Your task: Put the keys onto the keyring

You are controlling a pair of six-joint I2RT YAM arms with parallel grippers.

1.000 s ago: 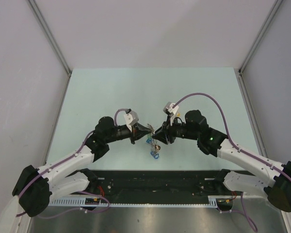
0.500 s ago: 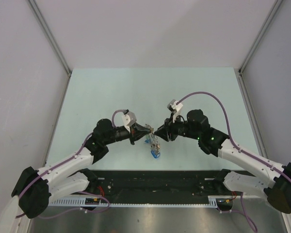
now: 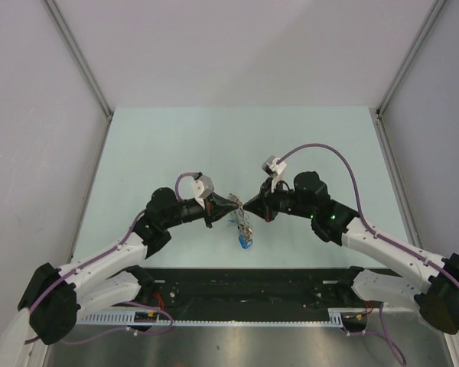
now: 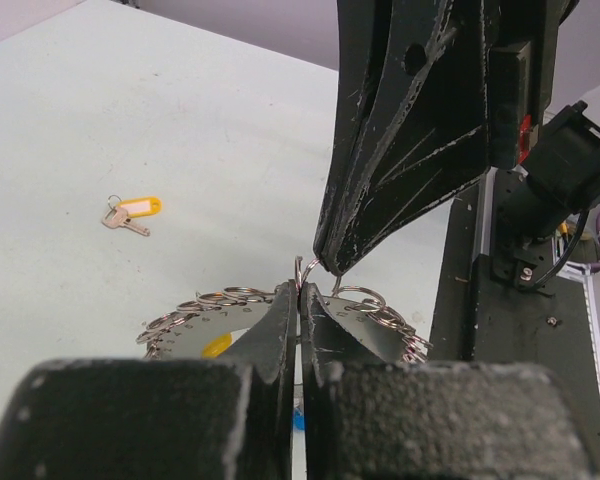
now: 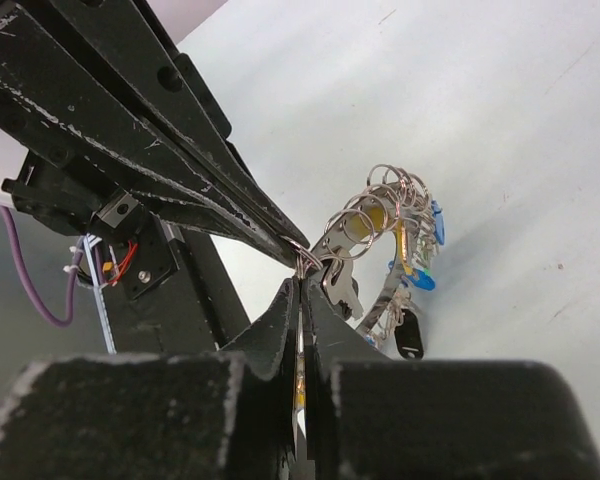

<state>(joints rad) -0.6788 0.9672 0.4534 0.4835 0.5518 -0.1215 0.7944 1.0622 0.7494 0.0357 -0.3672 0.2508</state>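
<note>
— The left gripper (image 4: 300, 293)?
— Jaws pressed together on the top edge of the keyring (image 5: 380, 235), held above the table (image 4: 130, 110).
— And the right gripper (image 5: 300, 290)?
— Closed too, tip to tip with the left. It seems to nip a small wire loop (image 5: 305, 258) there, though I cannot tell for sure.
— The keys (image 5: 423, 281)?
— Blue, yellow and black heads dangle from the ring. One yellow-tagged key (image 4: 132, 213) lies on the table, well apart
</note>
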